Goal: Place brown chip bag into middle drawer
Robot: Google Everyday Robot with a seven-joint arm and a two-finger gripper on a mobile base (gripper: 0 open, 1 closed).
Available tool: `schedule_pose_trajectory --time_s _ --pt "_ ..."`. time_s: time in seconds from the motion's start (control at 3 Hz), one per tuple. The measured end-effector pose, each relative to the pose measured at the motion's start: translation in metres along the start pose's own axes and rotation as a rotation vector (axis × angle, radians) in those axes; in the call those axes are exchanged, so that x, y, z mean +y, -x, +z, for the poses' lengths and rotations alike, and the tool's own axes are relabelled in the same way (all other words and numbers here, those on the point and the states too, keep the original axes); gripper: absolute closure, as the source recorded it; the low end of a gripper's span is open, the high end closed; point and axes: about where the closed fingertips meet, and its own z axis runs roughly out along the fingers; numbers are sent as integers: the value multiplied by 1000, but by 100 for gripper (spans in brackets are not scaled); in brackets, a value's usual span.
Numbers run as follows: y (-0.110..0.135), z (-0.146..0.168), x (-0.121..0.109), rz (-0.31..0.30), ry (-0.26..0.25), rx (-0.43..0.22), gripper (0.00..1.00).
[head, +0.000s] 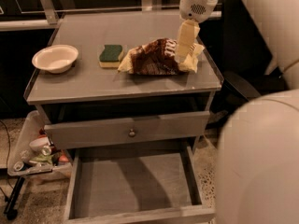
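The brown chip bag (152, 58) lies flat on the grey cabinet top (93, 85), right of centre, its pale yellow ends pointing left and right. My gripper (183, 55) comes down from the upper right and sits over the bag's right end, well above its surface. The middle drawer (133, 188) is pulled out at the bottom of the view, and its flat grey floor holds nothing.
A green-and-yellow sponge (111, 55) lies just left of the bag. A white bowl (54, 58) stands at the left of the top. A closed drawer front with a round knob (132, 132) is above the open drawer. A cluttered tray (39, 153) is low left, and my white body (261, 162) fills the right.
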Motion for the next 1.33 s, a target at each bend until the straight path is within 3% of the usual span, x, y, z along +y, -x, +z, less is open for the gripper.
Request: schedule_pose_trajectory --time_s 0.67,1.33 --pt "36 42 -33 -29 26 -17 0" --pt "38 83 -22 52 131 -53 0"
